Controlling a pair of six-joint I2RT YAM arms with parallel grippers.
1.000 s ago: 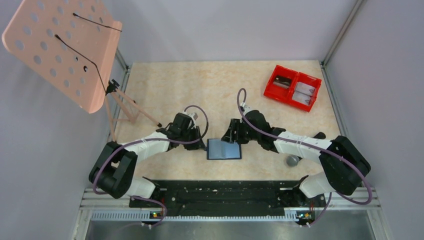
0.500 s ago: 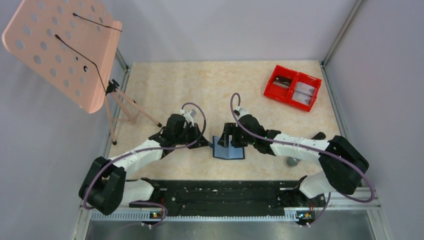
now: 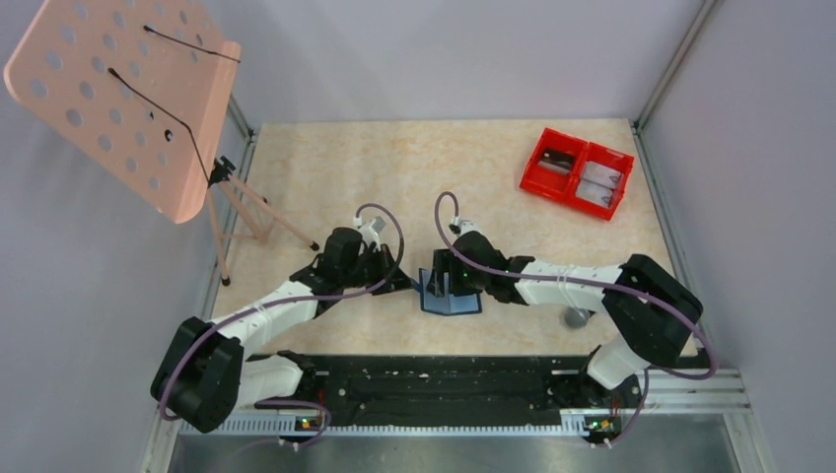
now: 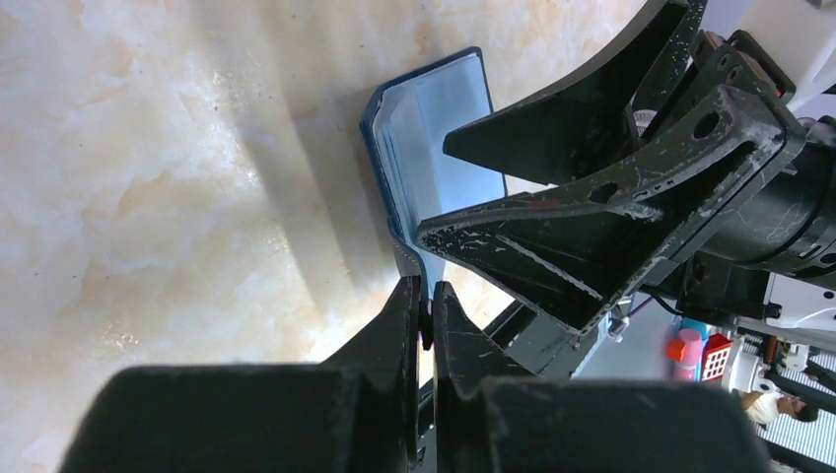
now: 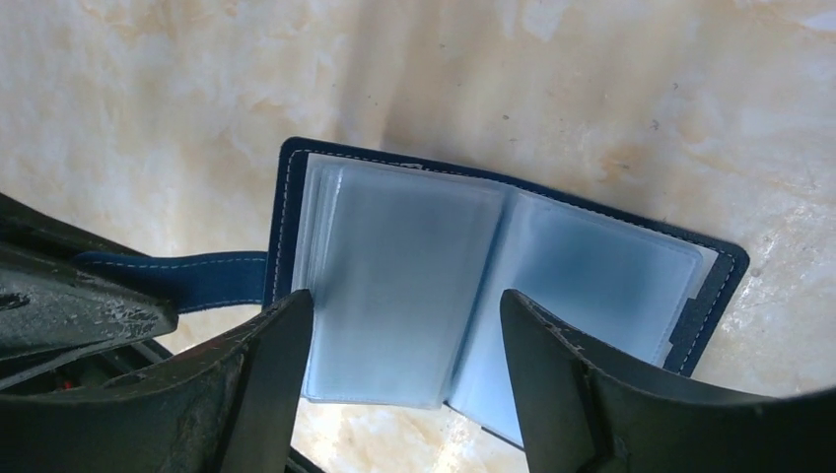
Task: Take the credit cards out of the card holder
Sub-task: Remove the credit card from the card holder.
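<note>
- The left arm (image 3: 281, 298) leaves its base at the near-left edge and reaches forward and to the right. It stays low over the desk (image 3: 394, 168), with its elbow bent outward.
- The right arm (image 3: 577, 284) leaves the near-right base and stretches leftward, almost level. Its forearm lies across the desk and its wrist faces the left one.
- A microphone with a round grey head lies on the desk just beside the right arm's forearm, on the near side.
- The left end effector (image 4: 426, 292) is pinched narrow on the card holder's navy strap (image 5: 177, 279), which runs out sideways from the cover. Only a sliver shows between its fingertips.
- The right end effector (image 5: 404, 304) stands wide and grips nothing. One finger is poised over each half of the opened pages.
- The card holder (image 5: 493, 261) rests on the desk between the two end effectors, roughly centred and near the front edge. It is spread open with the navy cover outward and the pale blue sleeves facing up. In the left wrist view, one half is tilted up off the surface at the fold.
- The sleeves are cloudy, so I cannot tell whether any card sits inside them.
- Credit cards (image 3: 559, 158) lie in the red bin (image 3: 582, 168) at the far right, a dark one in the left compartment and two pale grey ones in the right.
- A pink perforated stand (image 3: 128, 99) on a tripod rises at the far left.
</note>
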